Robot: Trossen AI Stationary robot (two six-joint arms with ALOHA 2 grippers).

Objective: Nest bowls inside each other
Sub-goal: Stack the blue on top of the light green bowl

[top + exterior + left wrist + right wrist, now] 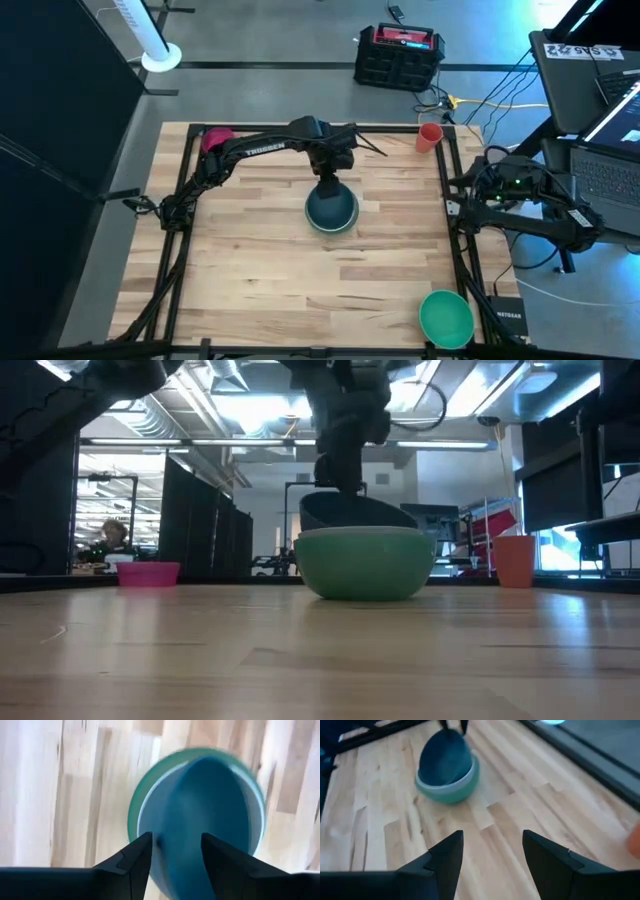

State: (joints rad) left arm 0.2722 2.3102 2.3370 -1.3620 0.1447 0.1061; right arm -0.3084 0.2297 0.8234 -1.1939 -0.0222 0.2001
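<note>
A small pink bowl [216,138] is seen at the far left corner of the table [250,290], well apart from the rest. It has not been nested yet.

Near the middle, a dark teal bowl [331,207] is sitting tilted inside a sage green bowl [364,563]. It looks as if it was put there so the two fit together. The left gripper [327,178] is held right over the teal bowl's far rim. Its fingers [131,861] are spread apart and nothing is squeezed between them, so the bowl seems to have been let go.

An orange cup [429,137] is seen at the far right edge. It is not one of the bowls.

A bright green bowl [446,318] is left alone at the near right corner. It may be picked up next.

The right gripper [492,854] is moving by the table's right side, fingers apart and empty.
</note>
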